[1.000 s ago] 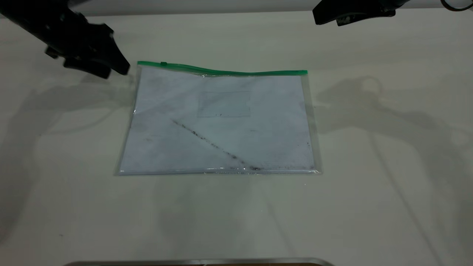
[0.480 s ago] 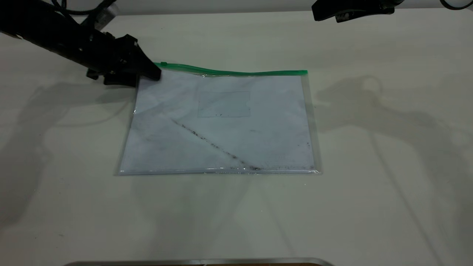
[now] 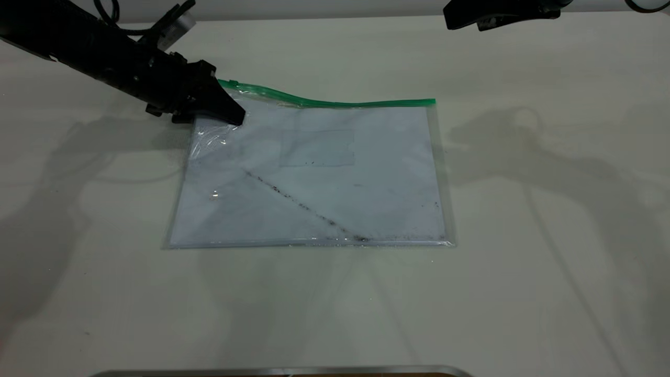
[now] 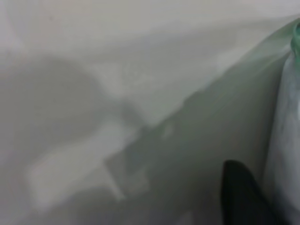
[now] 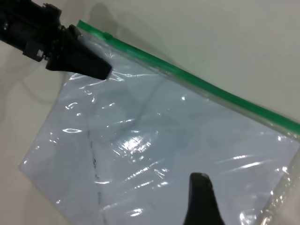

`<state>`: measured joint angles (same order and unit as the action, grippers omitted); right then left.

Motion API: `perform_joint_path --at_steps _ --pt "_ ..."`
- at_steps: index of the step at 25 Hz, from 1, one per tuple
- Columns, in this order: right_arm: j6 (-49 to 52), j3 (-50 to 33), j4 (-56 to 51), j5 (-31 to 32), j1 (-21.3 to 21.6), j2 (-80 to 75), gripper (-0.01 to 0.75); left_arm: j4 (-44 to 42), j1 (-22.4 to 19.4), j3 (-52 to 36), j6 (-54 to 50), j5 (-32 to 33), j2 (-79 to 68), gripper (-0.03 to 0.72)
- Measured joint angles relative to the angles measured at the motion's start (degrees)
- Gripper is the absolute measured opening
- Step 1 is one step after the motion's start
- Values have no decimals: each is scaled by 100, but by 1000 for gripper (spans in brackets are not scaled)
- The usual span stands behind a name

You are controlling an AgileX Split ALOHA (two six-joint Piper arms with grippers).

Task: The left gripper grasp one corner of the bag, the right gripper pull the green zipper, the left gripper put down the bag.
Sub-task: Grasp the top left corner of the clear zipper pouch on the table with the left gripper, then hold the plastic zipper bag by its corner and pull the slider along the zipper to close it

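Note:
The bag [image 3: 314,178], a clear pouch with white paper and a dark diagonal smudge, lies flat on the table. The green zipper [image 3: 335,102] runs along its far edge, with the slider tab [image 3: 233,82] near the far left corner. My left gripper [image 3: 230,112] is closing on that far left corner, which is raised a little and wrinkled. The right wrist view shows the left gripper [image 5: 101,70] on the bag [image 5: 178,154] beside the zipper [image 5: 201,86]. The left wrist view shows one black finger [image 4: 241,197] next to the bag's edge [image 4: 286,140]. My right gripper [image 3: 458,21] hangs above the far right of the table, apart from the bag.
The pale table [image 3: 549,262] extends on all sides of the bag. A metal edge [image 3: 282,372] runs along the near border. A black cable loop [image 3: 646,8] shows at the far right corner.
My left gripper moved right from beside the bag onto its far left corner. That corner and the zipper's left end have lifted and the plastic has wrinkled. The right arm has not moved.

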<state>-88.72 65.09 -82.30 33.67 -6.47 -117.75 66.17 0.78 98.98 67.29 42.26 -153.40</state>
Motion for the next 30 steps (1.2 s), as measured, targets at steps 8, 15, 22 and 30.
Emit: perform_joint_path --at_steps 8,15,22,30 --pt "0 1313 257 707 0 -592 557 -53 99 252 1526 359 118 53" --pt "0 2910 603 1719 -129 -1977 557 -113 454 282 3153 1198 252 56" --pt "64 3730 721 2335 -441 -2840 557 -258 715 282 3599 1385 252 59" --pt "57 3758 513 2391 -731 -3099 557 -269 747 282 3629 1379 252 59"
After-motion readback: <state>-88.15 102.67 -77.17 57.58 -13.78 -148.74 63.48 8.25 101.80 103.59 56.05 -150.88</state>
